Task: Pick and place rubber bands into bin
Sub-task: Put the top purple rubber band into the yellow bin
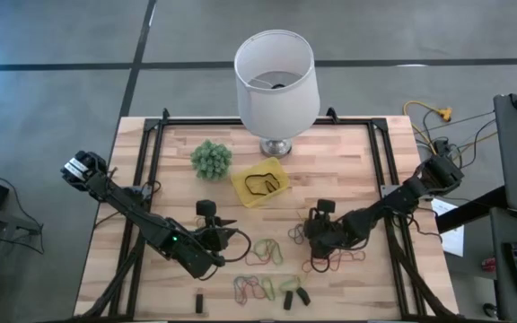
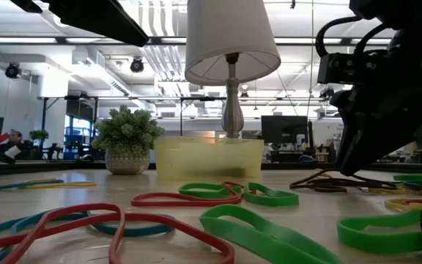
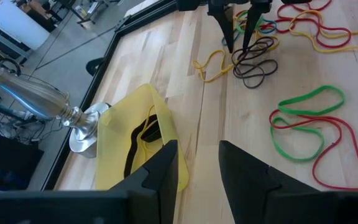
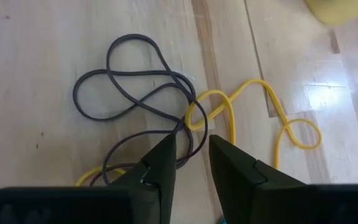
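My right fingers (image 4: 190, 163) hang slightly parted, gripping nothing, just above a black rubber band (image 4: 132, 93) tangled with a yellow rubber band (image 4: 253, 118) on the bench (image 1: 348, 166). My left fingers (image 3: 197, 168) are parted too and empty, above bare wood with the yellow bin (image 3: 126, 134) just beside them. Farther off, bands already lie in that bin, which sits at the foot of the lamp (image 1: 276, 81), near the bench's far edge.

Even, bright overhead light; shadows on the table (image 1: 348, 152) soft and short. Low view: backlit by ceiling strip lights, near rubber bands (image 2: 269, 235) blurred, right gripper (image 2: 372, 139) a dark silhouette. Glare patch on the wood in right wrist view. Left wrist view: own fingers (image 3: 160, 174) out of focus.
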`<state>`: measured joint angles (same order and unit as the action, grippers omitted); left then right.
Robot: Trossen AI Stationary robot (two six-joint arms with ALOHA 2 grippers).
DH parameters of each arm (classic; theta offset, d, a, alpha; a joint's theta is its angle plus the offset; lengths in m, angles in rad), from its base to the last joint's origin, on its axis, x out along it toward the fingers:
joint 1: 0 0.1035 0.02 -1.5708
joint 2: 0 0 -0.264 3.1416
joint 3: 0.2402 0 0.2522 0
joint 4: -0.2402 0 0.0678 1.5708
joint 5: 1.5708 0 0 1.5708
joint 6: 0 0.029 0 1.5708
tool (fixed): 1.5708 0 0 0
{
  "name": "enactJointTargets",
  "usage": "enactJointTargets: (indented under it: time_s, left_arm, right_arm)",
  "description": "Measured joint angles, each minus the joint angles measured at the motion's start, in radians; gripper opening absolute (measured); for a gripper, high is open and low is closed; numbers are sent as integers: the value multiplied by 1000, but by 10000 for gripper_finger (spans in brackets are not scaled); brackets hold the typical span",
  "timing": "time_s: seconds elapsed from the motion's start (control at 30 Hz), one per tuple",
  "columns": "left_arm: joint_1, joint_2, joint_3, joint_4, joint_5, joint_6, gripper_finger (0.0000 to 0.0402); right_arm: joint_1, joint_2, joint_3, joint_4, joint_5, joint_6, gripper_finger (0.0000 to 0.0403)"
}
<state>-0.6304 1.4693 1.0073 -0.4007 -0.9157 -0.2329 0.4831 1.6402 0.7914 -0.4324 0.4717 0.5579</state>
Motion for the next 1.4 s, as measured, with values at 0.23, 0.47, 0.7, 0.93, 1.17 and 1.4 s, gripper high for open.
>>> enactJointTargets:
  time_s: [0.23,0.47,0.7,0.93,1.17,1.4]
  left_arm:
    - [0,0,0,0,0,0,100]
    - [0,0,0,0,0,0,100]
    - [0,0,0,0,0,0,100]
    - [0,0,0,0,0,0,100]
    - [0,0,0,0,0,0,100]
    - [0,0,0,0,0,0,100]
  right_arm:
    - [-9,0,-3,1,26,-1,74]
    - [-33,0,-9,3,25,8,69]
    - [-33,0,-10,21,-32,12,81]
    - [-32,0,-12,24,-28,12,87]
    - [-32,0,-22,21,-27,9,37]
    - [-31,-1,-17,16,26,-15,9]
